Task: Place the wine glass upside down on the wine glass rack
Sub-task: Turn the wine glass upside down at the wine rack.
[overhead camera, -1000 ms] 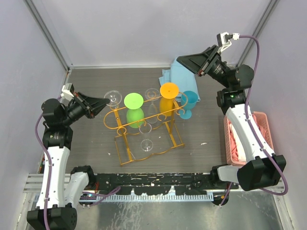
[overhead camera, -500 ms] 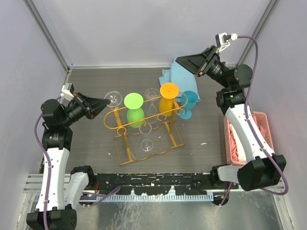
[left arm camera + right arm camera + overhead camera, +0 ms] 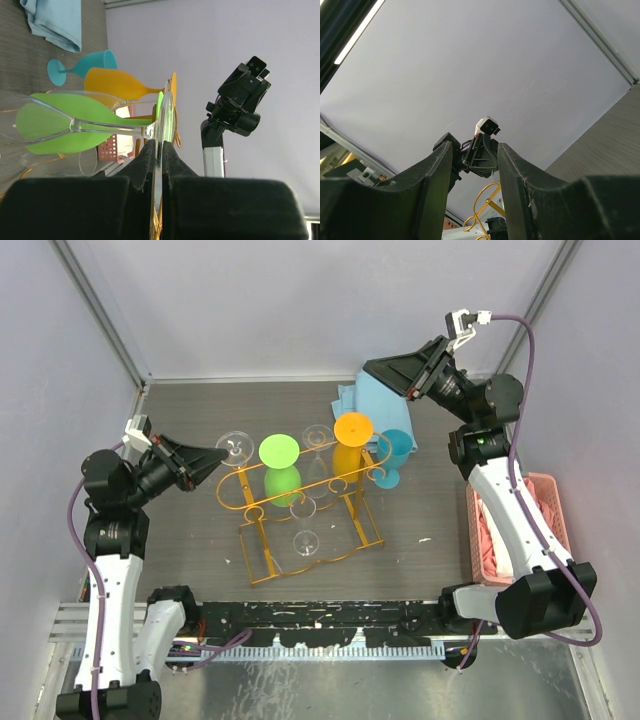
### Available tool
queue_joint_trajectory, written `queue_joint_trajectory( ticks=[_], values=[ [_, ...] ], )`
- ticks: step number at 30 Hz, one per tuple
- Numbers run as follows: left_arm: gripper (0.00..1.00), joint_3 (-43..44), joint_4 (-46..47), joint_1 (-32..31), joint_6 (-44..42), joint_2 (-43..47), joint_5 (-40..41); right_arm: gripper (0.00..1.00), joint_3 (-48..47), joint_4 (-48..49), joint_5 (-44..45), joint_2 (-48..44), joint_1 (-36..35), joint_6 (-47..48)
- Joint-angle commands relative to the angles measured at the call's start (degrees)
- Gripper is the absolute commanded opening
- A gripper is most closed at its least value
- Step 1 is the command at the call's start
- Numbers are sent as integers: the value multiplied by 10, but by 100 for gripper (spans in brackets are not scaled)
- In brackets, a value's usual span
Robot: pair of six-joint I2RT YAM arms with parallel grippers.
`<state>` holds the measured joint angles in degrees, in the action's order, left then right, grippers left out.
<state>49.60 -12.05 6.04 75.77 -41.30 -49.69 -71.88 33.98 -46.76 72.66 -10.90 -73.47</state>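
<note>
Pale grey walls close in a dark, wood-grained worktop seen from above. At its middle stands the wine glass rack [image 3: 340,483], an orange-gold wire stand with an oval top rail, curled loops and a rectangular base.

The clear wine glass [image 3: 235,445] is at the rack's left end, foot uppermost and level with the top rail. From above I cannot tell whether the foot sits in a loop. The left claw [image 3: 220,452] reaches in from the rack's left, and its wrist camera shows both fingers [image 3: 145,160] pressed together on the thin edge of the glass's foot, pinching it.

Along the rail to the right hang a green glass [image 3: 279,450], a second clear glass [image 3: 316,437] and an orange glass [image 3: 352,428], all foot up. Another clear glass [image 3: 306,542] shows lower in the frame, toward the rack's near side.

Just beyond the rack's right end, a teal glass [image 3: 396,452] rests on the worktop. Behind the rack lies a crumpled light blue cloth [image 3: 362,398].

The right claw [image 3: 372,368] is raised above that cloth, well apart from the rack, its fingers spread with nothing between them. A pink basket [image 3: 472,525] sits far to the rack's right.
</note>
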Motion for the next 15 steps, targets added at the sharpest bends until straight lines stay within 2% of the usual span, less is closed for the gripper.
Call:
queue_joint_trajectory(
  ticks=[1, 15],
  values=[
    [0, 21, 15, -2, -6, 14, -5, 47, -16, 5, 12, -4, -7, 18],
    [0, 16, 11, -2, -11, 31, -7, 48, -22, -14, 14, 1, -18, 32]
  ],
)
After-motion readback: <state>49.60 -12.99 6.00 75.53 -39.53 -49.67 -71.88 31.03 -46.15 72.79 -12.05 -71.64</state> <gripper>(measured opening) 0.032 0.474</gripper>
